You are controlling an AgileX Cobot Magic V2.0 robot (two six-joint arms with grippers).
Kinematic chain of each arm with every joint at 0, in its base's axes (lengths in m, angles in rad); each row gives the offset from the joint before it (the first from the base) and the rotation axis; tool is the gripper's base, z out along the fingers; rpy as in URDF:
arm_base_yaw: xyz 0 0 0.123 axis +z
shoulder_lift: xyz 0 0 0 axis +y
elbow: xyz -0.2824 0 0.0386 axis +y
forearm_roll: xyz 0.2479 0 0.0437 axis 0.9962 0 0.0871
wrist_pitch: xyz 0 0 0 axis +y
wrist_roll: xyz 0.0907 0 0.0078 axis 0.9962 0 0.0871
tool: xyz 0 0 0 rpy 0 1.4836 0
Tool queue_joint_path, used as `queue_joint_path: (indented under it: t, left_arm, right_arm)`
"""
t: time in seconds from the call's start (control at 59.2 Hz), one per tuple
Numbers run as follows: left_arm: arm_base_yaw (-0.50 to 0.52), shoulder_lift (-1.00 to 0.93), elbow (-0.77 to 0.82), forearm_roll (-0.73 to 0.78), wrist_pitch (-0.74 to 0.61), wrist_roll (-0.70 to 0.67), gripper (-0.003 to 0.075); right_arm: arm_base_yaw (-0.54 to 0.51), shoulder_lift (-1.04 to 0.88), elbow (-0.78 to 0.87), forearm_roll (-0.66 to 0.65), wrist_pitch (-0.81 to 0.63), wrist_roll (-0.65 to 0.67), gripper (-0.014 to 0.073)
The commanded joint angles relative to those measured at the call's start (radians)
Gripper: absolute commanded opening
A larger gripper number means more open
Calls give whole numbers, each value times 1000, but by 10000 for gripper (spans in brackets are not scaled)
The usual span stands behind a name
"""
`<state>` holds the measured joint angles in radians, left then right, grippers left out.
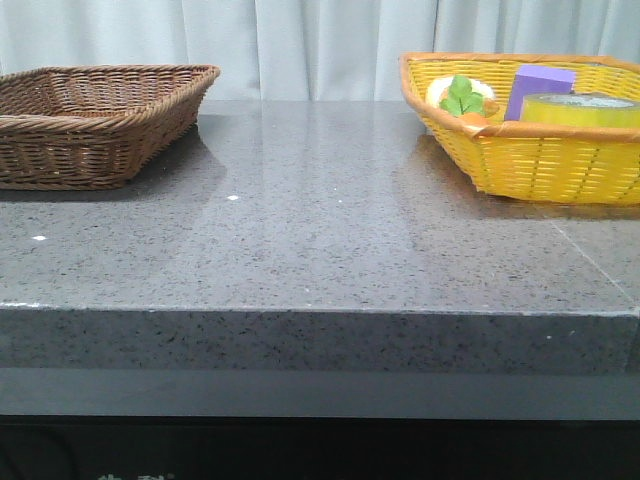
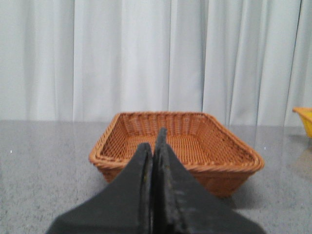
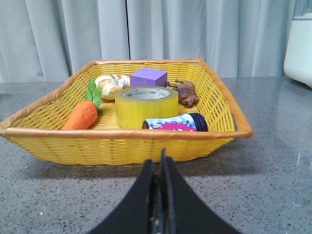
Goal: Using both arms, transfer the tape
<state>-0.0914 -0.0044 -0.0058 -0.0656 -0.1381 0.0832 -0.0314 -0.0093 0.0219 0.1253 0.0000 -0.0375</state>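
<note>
The wide roll of translucent yellow packing tape point(image 3: 146, 106) lies flat in the yellow woven basket point(image 3: 122, 145), roughly mid-basket, its pale core showing green print. Just behind it sits a purple block point(image 3: 148, 77); beside it an orange plush carrot with green leaves point(image 3: 82, 114). A pale bread-like piece point(image 3: 111, 85) and a brown figure point(image 3: 184, 92) lie toward the back wall, and a dark can with a pink label point(image 3: 176, 123) lies on its side against the front wall, near the tape. In the front view the tape point(image 1: 580, 109) shows just above the rim of the basket point(image 1: 540, 165) at the right of the grey speckled stone surface point(image 1: 320, 240). The empty brown wicker basket point(image 1: 95, 120) sits far left, well apart. The left tool point(image 2: 154, 146) faces the brown basket point(image 2: 178, 146), fingers pressed together, holding nothing. The right tool point(image 3: 160, 163) sits in front of the yellow basket (outside it, not touching), fingers also pressed together and empty.
</note>
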Motion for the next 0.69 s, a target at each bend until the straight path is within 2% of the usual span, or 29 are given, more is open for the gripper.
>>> queue_joint_path:
  t: [0.0,0.169,0.321,0.675]
  left_arm:
    - [0,-17,-64,-2,-85,-7,-20]
    - [0,9,-218,-2,20,-7,-20]
    - [0,85,-411,-2,172,-7,-20]
    - [0,379,-807,-2,521,-7,-20]
  right_arm:
    - [-6,-23,-66,-7,-44,-5,-67]
    - [-6,-18,-202,-7,28,-5,-67]
    - [-6,21,-366,-7,120,-5,-67]
    - [-6,279,-725,-7,393,-5,-67]
